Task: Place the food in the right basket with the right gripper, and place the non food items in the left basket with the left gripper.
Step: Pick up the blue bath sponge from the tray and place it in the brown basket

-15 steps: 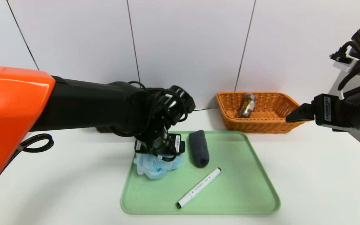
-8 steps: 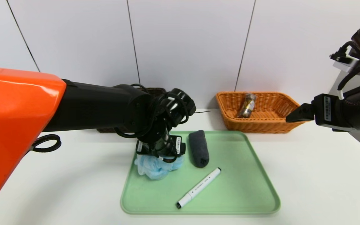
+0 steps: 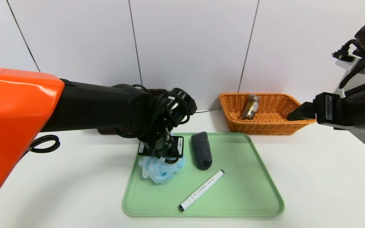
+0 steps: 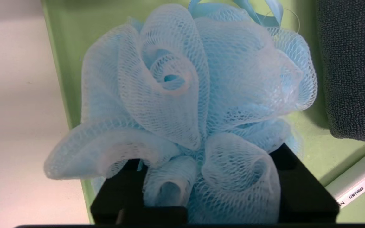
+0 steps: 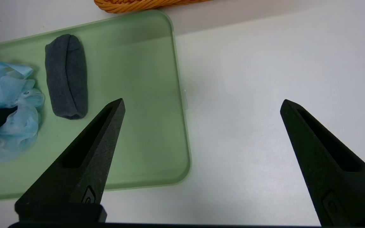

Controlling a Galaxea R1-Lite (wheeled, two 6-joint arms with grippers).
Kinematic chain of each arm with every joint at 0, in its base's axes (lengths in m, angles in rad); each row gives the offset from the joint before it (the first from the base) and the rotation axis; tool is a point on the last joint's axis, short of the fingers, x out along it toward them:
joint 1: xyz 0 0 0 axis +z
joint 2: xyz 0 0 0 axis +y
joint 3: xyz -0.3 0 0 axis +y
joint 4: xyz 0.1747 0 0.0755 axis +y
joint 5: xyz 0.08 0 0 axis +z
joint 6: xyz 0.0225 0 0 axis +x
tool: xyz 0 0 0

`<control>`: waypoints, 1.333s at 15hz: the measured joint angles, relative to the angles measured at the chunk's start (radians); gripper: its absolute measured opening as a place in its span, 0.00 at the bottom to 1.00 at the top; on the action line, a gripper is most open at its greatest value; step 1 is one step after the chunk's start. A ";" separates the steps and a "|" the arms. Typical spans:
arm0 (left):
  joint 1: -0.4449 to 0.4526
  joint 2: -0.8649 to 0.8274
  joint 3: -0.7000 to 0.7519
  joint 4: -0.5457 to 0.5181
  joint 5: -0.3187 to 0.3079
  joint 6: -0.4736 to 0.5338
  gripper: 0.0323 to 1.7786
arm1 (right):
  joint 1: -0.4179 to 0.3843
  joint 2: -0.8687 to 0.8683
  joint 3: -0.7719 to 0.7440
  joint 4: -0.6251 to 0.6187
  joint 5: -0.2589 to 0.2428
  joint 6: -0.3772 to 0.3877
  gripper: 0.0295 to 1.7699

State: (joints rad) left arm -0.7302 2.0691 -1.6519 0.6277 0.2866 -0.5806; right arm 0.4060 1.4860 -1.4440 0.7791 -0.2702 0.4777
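A light blue mesh bath puff (image 3: 160,171) (image 4: 195,95) lies at the back left of the green tray (image 3: 249,196). My left gripper (image 3: 161,160) (image 4: 208,155) points down into it, its black fingers (image 4: 296,177) pressed in on both sides and squeezing the mesh. On the tray beside it lie a rolled dark grey cloth (image 3: 201,150) (image 5: 67,76) and a white marker (image 3: 201,190). The orange right basket (image 3: 265,126) holds a wrapped food item (image 3: 250,106). The dark left basket (image 3: 105,130) is mostly hidden behind my left arm. My right gripper (image 3: 293,116) (image 5: 203,101) hovers open and empty near the right basket.
The tray sits in the middle of the white table (image 3: 328,177), with both baskets at the back against the white wall. In the right wrist view the tray's near right corner (image 5: 182,171) lies below my right gripper, with bare table beside it.
My left gripper's fingers have drawn in on the blue puff, which now looks narrower and bunched. My right gripper has shifted slightly to the left.
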 joint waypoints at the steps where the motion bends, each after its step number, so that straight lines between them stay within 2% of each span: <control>1: 0.002 -0.003 0.000 0.000 -0.001 0.000 0.41 | 0.000 0.001 0.000 -0.003 0.001 0.000 0.96; 9: 0.004 -0.054 -0.012 0.010 -0.032 0.007 0.31 | 0.002 0.000 0.006 -0.004 0.003 0.001 0.96; 11: 0.003 -0.083 -0.026 0.041 -0.044 0.010 0.29 | 0.004 0.000 0.007 -0.005 0.003 0.001 0.96; 15: 0.001 -0.154 -0.098 0.159 -0.122 0.012 0.27 | 0.011 0.001 0.007 -0.005 0.003 0.001 0.96; 20: 0.001 -0.203 -0.135 0.198 -0.127 0.011 0.25 | 0.015 0.003 0.007 -0.006 0.003 0.000 0.96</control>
State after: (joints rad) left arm -0.7287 1.8660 -1.7872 0.8253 0.1591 -0.5700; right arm 0.4213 1.4894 -1.4370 0.7734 -0.2670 0.4772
